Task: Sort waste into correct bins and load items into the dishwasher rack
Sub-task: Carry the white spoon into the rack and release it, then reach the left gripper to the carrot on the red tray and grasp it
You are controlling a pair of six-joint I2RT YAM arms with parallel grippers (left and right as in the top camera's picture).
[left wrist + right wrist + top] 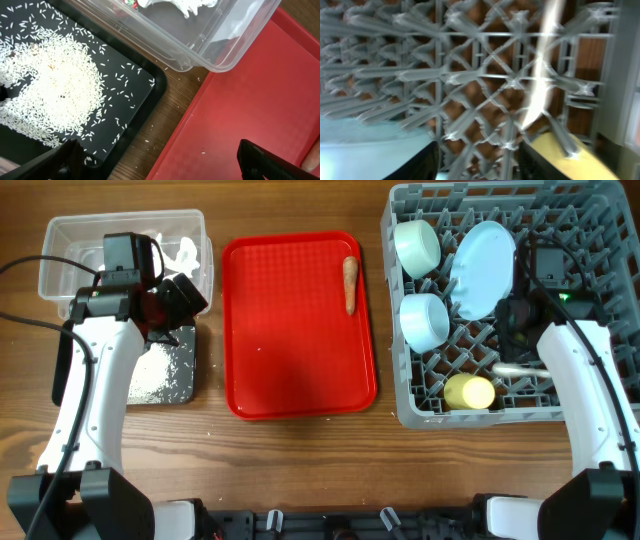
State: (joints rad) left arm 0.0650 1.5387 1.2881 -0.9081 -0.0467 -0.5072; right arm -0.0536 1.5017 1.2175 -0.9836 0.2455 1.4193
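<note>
Lying btwn tub (75, 235), rack (592, 208): red tray (290, 330)

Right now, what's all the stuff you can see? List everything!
table: one, brown wood, underneath everything
clear tub: one, see-through, far left
white scraps: several, white, in the tub
black tray: one, black, near left
rice: a heap, white, on the black tray
red tray: one, red, middle
carrot stick: one, orange-brown, red tray's right edge
rack: one, grey, right
green bowl: one, pale green, rack's far left
blue bowl: one, pale blue, just nearer
plate: one, pale blue, propped beside the bowls
cup: one, yellow, rack's near edge
spoon: one, white, beside the cup
left gripper: one, black, open, over the black tray's edge
right gripper: one, black, open, over the rack
</note>
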